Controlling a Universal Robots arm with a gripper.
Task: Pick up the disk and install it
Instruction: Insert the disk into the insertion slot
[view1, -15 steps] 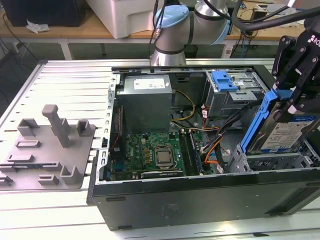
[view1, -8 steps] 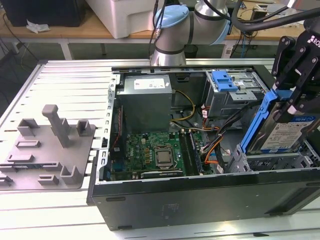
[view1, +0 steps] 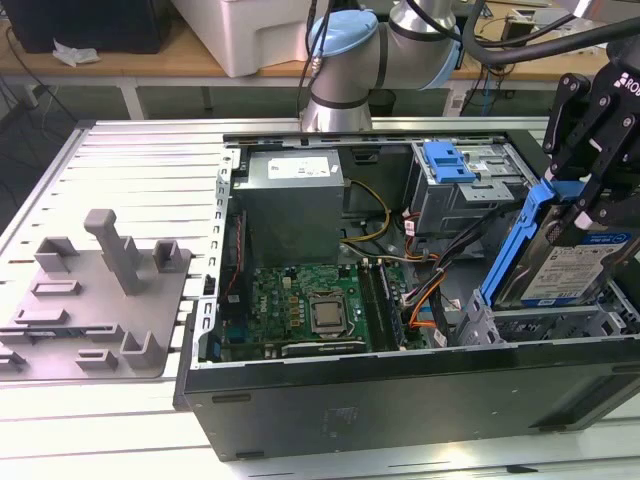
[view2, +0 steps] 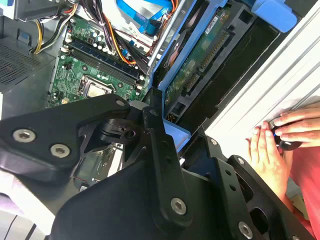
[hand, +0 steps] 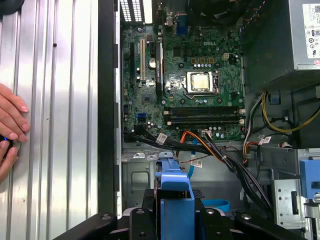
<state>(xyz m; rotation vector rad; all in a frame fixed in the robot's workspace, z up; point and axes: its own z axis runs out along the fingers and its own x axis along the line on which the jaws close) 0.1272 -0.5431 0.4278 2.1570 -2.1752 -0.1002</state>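
Note:
The disk (view1: 560, 262), silver with a white-and-blue label and a blue plastic bracket, stands on edge and tilted over the lower drive bay at the exterior view's right end of the open computer case (view1: 400, 400). My black gripper (view1: 578, 198) is shut on the disk's upper end from above. In the second wrist view the disk (view2: 200, 65) shows its green circuit-board underside beyond the gripper (view2: 169, 134) linkages. The first wrist view has the disk's blue bracket (hand: 175, 197) clamped in the gripper (hand: 175, 212).
Inside the case are a grey power supply box (view1: 295, 200), a green motherboard (view1: 310, 310), bundled cables (view1: 430, 290) and a grey drive cage with a blue latch (view1: 450, 160). A grey fixture plate (view1: 100, 290) lies at the exterior view's left. A person's hand (view2: 280, 140) rests beside the case.

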